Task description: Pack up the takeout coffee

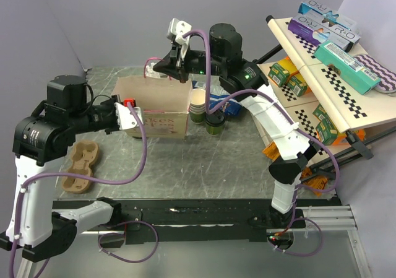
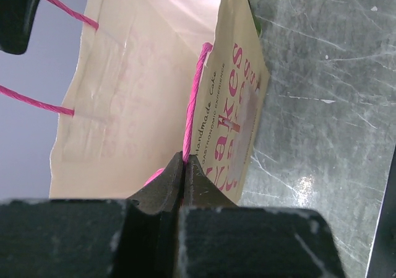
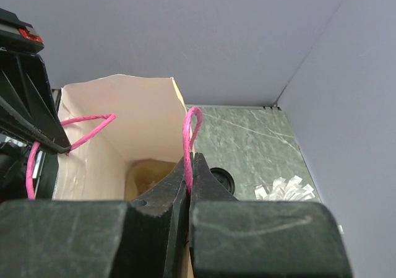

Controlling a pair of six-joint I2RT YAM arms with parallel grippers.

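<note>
The takeout coffee (image 1: 215,125), a dark green cup with a black lid, stands on the table just right of the paper bag (image 1: 154,108). My left gripper (image 1: 137,114) is shut on the bag's near pink handle (image 2: 193,104), at the bag's left front; the left wrist view shows its jaws (image 2: 184,159) pinching the cord. My right gripper (image 1: 179,67) is shut on the far pink handle (image 3: 189,135), above the bag's back right rim, its jaws (image 3: 190,161) closed on the cord. The bag (image 3: 142,111) is held open, with something brown at its bottom.
A stack of lidless cream cups (image 1: 198,103) stands next to the coffee. A brown cup carrier (image 1: 81,165) lies at the left. A slanted shelf (image 1: 334,61) with boxes stands at the right. A black lid (image 3: 221,179) and white scraps (image 3: 284,189) lie beside the bag.
</note>
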